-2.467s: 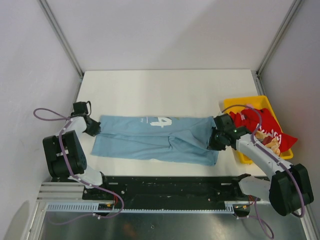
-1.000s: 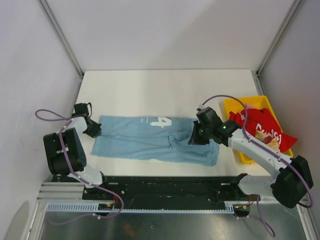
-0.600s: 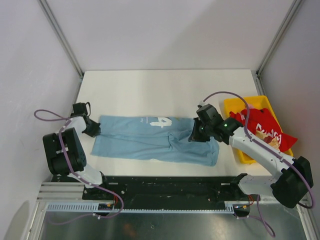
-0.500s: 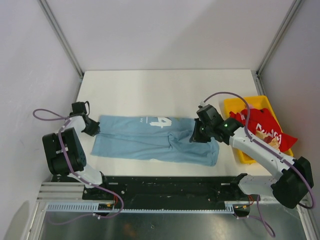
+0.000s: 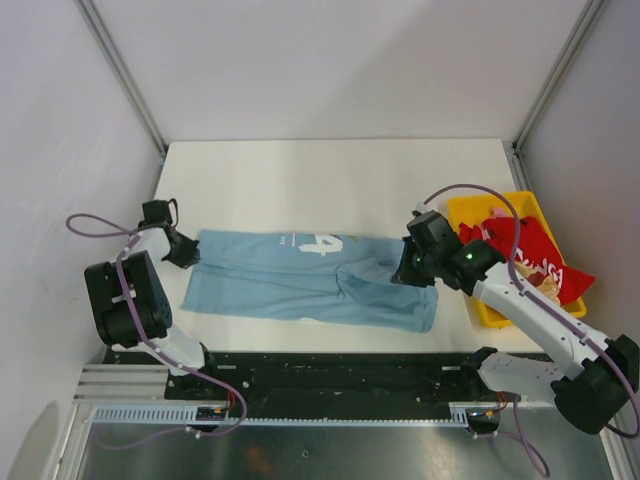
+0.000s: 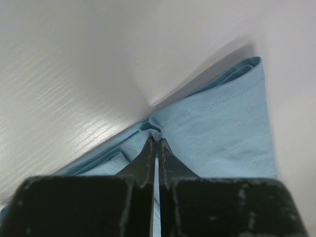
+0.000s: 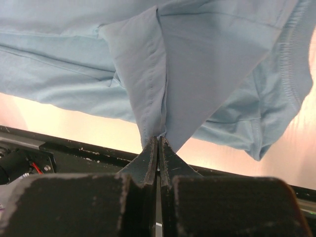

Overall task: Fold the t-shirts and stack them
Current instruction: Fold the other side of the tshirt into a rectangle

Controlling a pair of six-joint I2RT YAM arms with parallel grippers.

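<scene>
The light blue t-shirt (image 5: 300, 275) lies folded lengthwise across the near part of the white table, white lettering up. My left gripper (image 5: 187, 255) is shut on its left edge (image 6: 157, 134), low on the table. My right gripper (image 5: 405, 272) is shut on a fold of the shirt's right end (image 7: 159, 133) and holds that cloth lifted above the rest of the shirt (image 7: 222, 64). The red t-shirt (image 5: 525, 252) with white lettering lies crumpled in the yellow bin (image 5: 470, 212) at the right.
The table's near edge and a black rail (image 5: 350, 365) run just below the shirt. The yellow bin stands close behind my right arm. White table surface (image 5: 330, 185) stretches behind the shirt. Frame posts rise at the back corners.
My right gripper, shut on the shirt's right end, carried it left and up over the shirt, then back a little to the right. My left gripper has stayed in place.
</scene>
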